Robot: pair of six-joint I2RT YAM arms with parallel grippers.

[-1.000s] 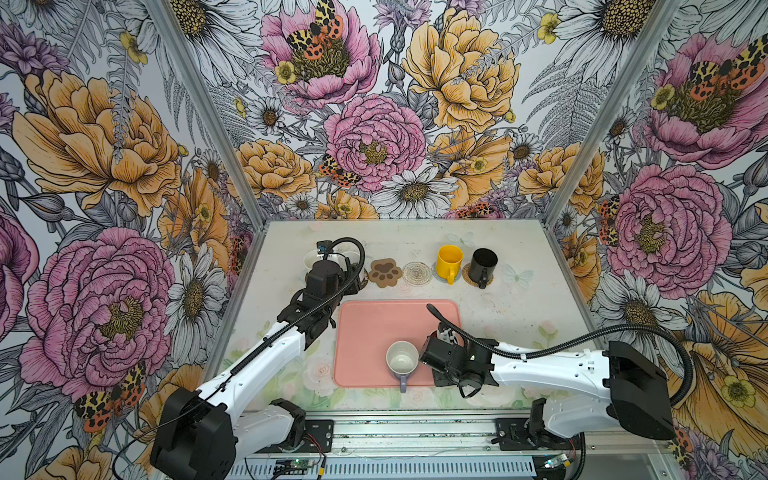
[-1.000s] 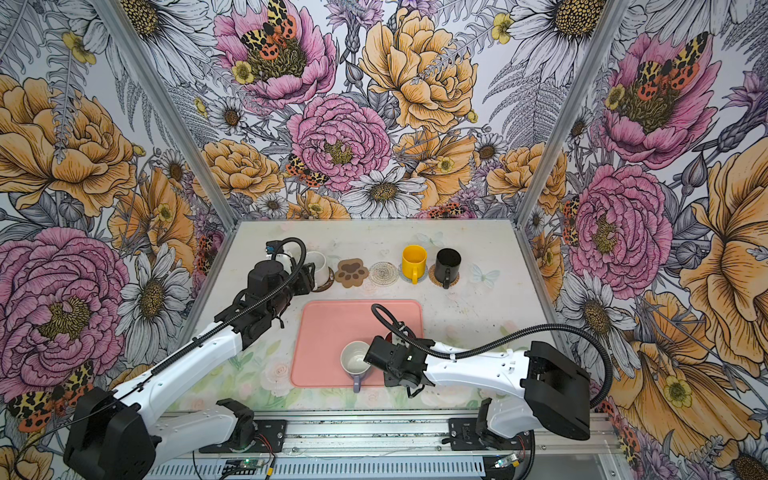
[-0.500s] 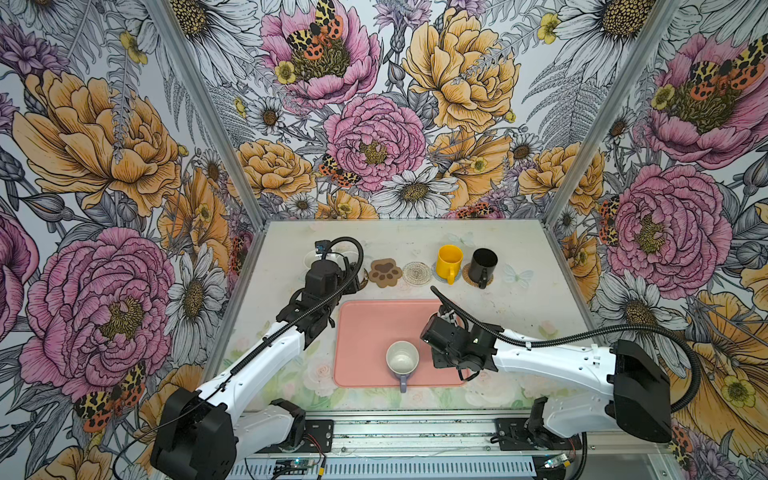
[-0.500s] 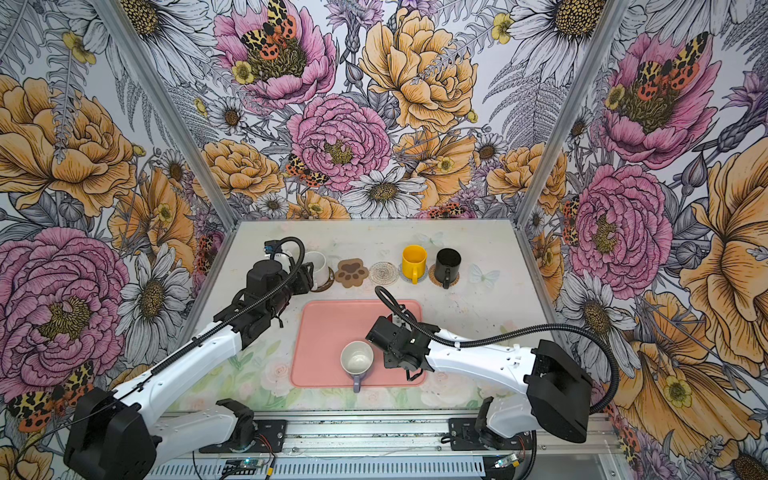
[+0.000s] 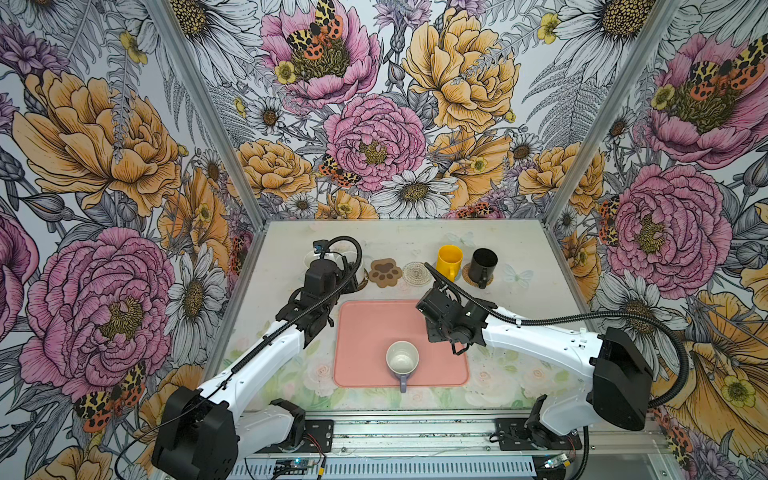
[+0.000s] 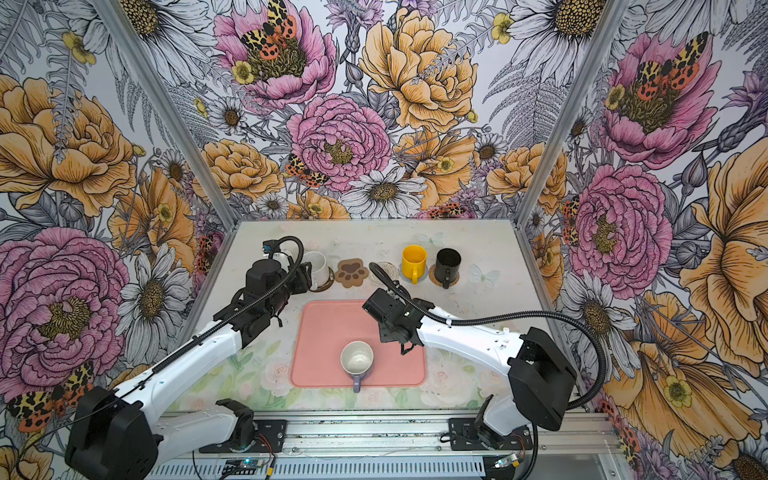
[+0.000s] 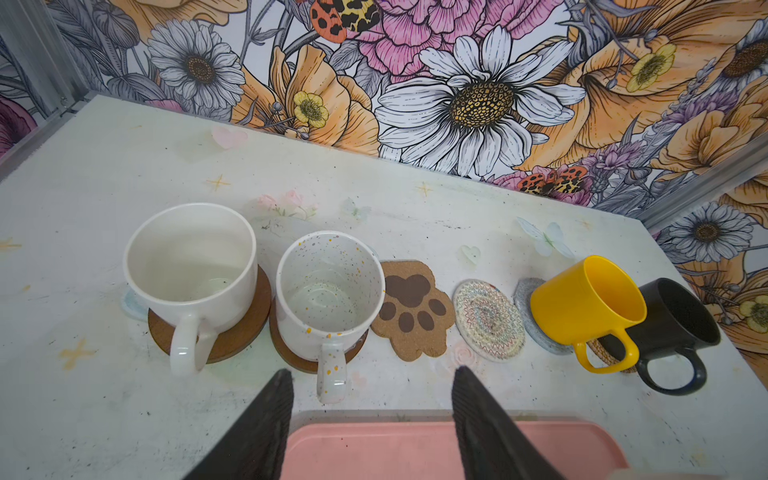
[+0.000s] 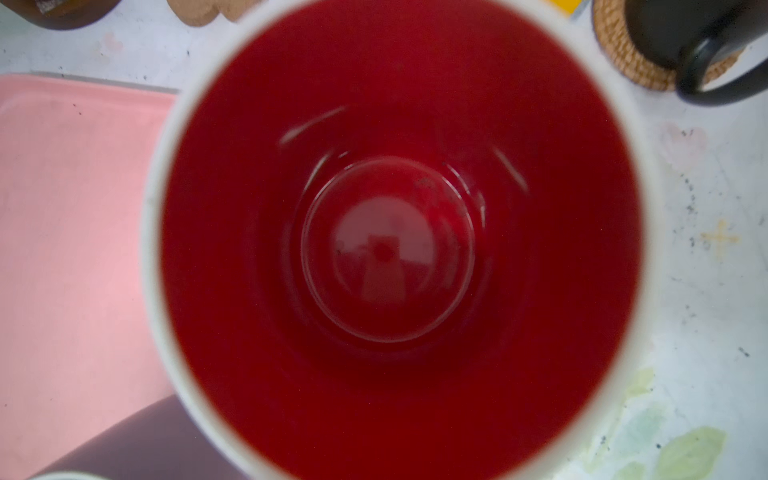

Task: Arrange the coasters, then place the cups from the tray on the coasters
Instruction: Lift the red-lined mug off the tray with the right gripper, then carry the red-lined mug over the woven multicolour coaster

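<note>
The red-inside white cup [image 8: 390, 232] fills the right wrist view, hanging under my right gripper [image 5: 449, 322], which is shut on it above the pink tray's [image 5: 365, 328] far right corner. The lavender cup [image 5: 402, 359] stands on the tray. In the back row, the white cup [image 7: 191, 266] and speckled cup [image 7: 330, 286] sit on brown coasters [image 7: 237, 336]. The paw coaster [image 7: 411, 309] and clear patterned coaster [image 7: 488, 320] are bare. The yellow cup [image 5: 449, 259] and black cup [image 5: 484, 264] stand on theirs. My left gripper [image 7: 372, 371] is open in front of and above the speckled cup's handle.
The flowered back wall [image 5: 374, 145] rises close behind the coaster row. Aluminium posts [image 5: 582, 158] frame the side walls. A black cable [image 5: 582, 320] loops over the right arm.
My right gripper has carried the red-inside cup from the tray's near right side toward its far right corner. The left arm has stayed put.
</note>
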